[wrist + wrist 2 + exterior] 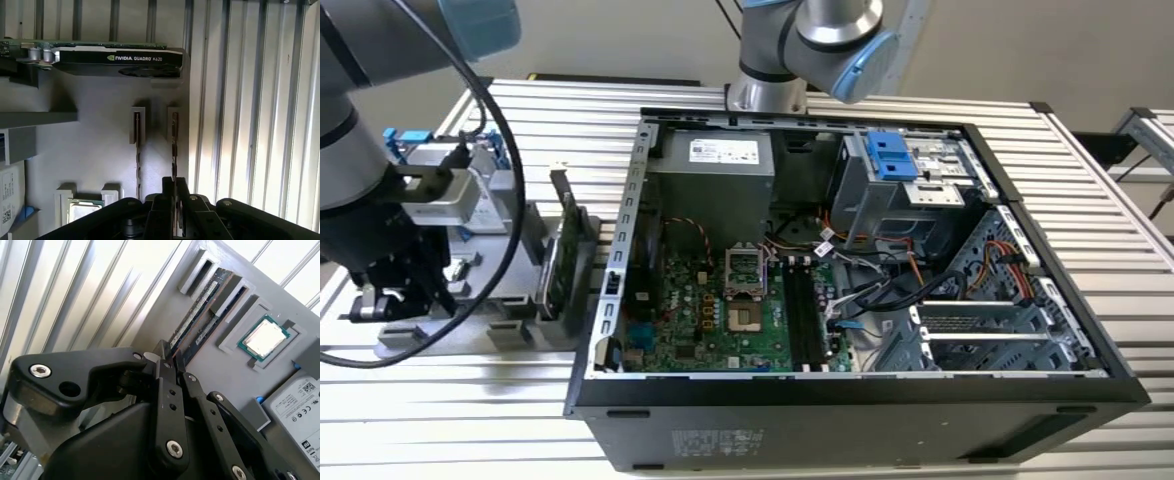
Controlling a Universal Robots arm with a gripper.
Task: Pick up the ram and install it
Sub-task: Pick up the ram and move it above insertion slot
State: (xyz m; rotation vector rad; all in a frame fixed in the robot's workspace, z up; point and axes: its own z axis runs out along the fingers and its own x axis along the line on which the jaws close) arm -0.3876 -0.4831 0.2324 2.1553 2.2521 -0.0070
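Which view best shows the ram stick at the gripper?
First wrist view: the long thin green ram stick runs edge-on, unobstructed, to the gripper. Second wrist view shows it slanted; in the exterior view the arm hides it.

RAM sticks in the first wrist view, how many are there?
2, both on edge: the ram nearer the table's slats, which the gripper grips, and a second stick beside it.

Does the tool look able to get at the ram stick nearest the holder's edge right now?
Probably yes: the tool sits right at that ram, which is already gripped and lifted out of the grey holder, with nothing between them.
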